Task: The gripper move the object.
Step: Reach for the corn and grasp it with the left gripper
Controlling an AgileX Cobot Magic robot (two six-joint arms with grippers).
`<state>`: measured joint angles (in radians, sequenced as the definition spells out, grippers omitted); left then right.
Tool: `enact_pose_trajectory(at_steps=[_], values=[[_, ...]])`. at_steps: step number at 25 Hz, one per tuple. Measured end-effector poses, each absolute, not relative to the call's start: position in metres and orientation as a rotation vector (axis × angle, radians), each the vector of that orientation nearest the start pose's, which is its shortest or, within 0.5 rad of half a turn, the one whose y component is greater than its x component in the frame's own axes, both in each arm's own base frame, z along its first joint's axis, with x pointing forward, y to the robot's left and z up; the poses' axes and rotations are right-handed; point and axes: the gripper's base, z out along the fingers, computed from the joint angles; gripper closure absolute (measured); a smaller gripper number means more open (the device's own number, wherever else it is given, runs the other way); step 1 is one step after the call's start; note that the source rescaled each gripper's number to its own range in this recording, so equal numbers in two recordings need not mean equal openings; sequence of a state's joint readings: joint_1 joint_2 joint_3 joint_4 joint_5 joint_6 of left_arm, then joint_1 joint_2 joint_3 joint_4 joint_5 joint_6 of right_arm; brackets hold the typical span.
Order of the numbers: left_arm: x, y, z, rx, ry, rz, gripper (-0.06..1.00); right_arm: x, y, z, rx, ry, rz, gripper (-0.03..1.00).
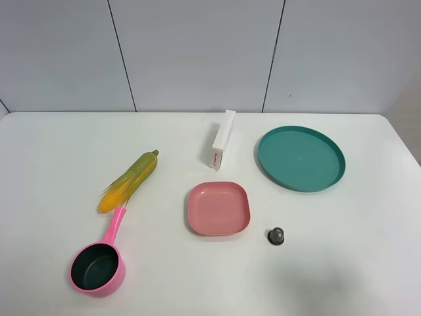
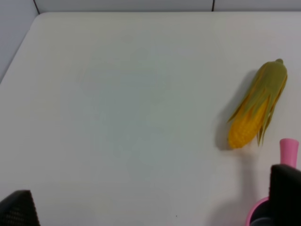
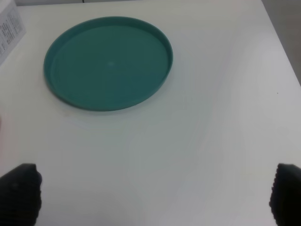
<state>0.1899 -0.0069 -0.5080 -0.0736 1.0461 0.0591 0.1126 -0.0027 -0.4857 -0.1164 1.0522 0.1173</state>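
**Overhead view:** a yellow-kernelled, green-husked corn cob (image 1: 129, 182) lies on the white table (image 1: 52, 145). It is at 10 o'clock of a pink square plate (image 1: 218, 208), with a pink saucepan (image 1: 99, 266) at its 7 o'clock. The handle tip of the pan is just beside the kernels.

**Wrist views:** only these show the claws.
- The left claw (image 2: 150, 202) is spread wide. The corn lies ahead of it and off to one side, touching neither finger.
- The right claw (image 3: 153, 195) is also spread wide and faces a teal round plate (image 3: 108, 63).

**Writing:** red print on the white box (image 1: 223, 139) is unreadable.
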Motion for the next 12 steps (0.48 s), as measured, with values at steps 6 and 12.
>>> enact_pose_trajectory(at_steps=[6,12], values=[[-0.0052,-0.0069,0.2808,-0.128,2.009,0.071,-0.06,-0.0025,-0.0095,0.2744,0.009,2.042,0.004,-0.03],[-0.0052,-0.0069,0.2808,-0.128,2.009,0.071,-0.06,-0.0025,-0.0095,0.2744,0.009,2.042,0.004,-0.03]])
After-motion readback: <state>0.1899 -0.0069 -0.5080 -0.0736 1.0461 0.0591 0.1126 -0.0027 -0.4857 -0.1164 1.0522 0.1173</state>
